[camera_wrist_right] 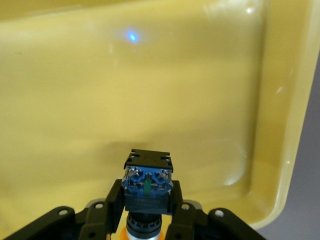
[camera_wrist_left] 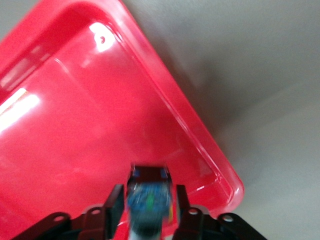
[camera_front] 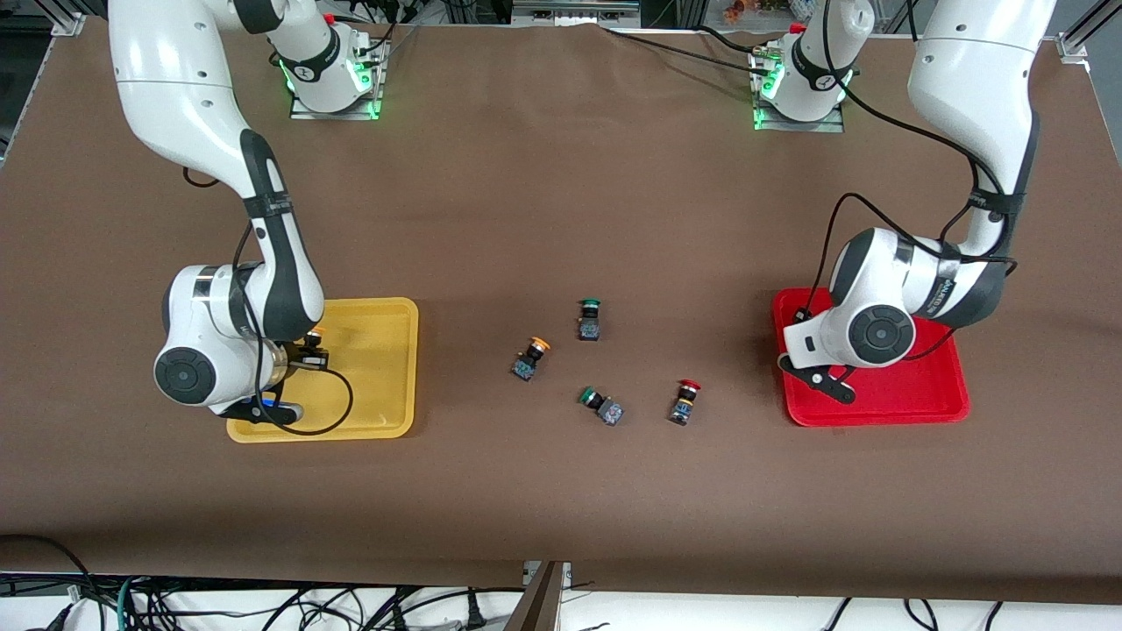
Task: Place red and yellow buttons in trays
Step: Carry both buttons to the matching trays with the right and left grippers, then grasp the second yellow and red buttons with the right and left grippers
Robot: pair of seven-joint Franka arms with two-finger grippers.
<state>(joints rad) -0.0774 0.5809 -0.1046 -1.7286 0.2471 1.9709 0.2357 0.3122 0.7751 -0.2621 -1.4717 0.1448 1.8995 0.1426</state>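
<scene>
Over the yellow tray, the right gripper has its fingers clenched on a yellow button. Over the red tray, the left gripper lets go of a blurred button, its cap hidden. One yellow-capped button and one red-capped button lie on the tabletop between the trays.

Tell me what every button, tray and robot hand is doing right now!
Left gripper: over the red tray, fingers opening to let go of a button.
Right gripper: over the yellow tray, fingers shut on a yellow-capped button.
Loose yellow button: tipped on the table.
Loose red button: on the table.
Two green buttons: on the table.
</scene>
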